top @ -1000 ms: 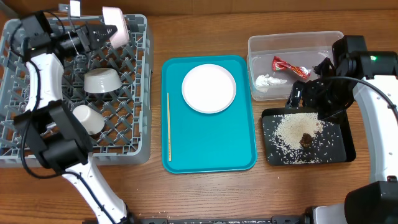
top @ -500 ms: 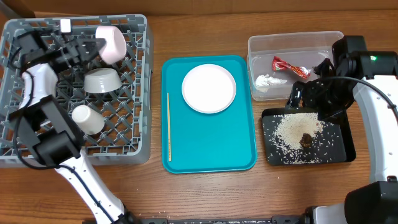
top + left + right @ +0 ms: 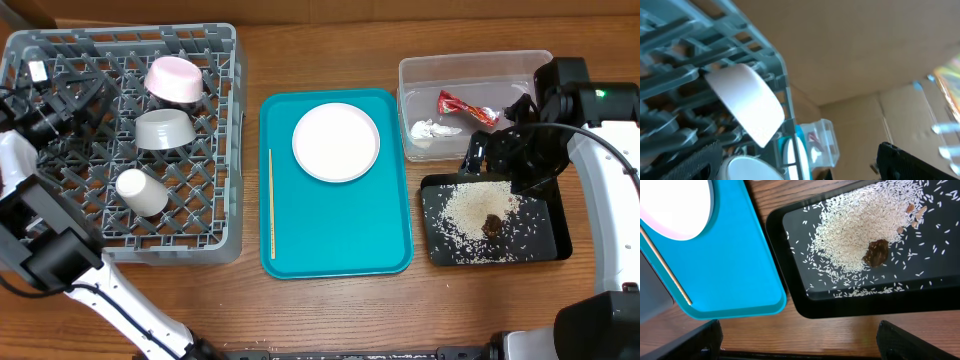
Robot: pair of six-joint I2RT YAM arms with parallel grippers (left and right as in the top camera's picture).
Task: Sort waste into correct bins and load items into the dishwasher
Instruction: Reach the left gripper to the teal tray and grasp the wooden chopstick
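The grey dish rack (image 3: 215, 200) at the left holds a pinkish bowl (image 3: 175, 78) tipped on its side at the back, a grey bowl (image 3: 164, 128) and a white cup (image 3: 141, 192). My left gripper (image 3: 85, 105) stands open over the rack, left of the pinkish bowl (image 3: 747, 102) and apart from it. A white plate (image 3: 336, 141) lies on the teal tray (image 3: 335, 230). The clear tub (image 3: 475, 65) holds the red wrapper (image 3: 462, 106) and tissue (image 3: 432, 130). Rice (image 3: 475, 208) and a brown lump (image 3: 493, 225) lie on the black tray (image 3: 555, 235). My right gripper (image 3: 500, 165) hangs open and empty over that tray's far edge.
A thin wooden stick (image 3: 271, 205) lies along the teal tray's left side. The black tray's left rim (image 3: 805, 307) sits close beside the teal tray (image 3: 740, 270). A cardboard wall (image 3: 865, 50) stands behind the table.
My left gripper has opened, let go of the pinkish bowl and drawn back to the left. The bowl now rests in the rack's back row. The right arm has not moved.
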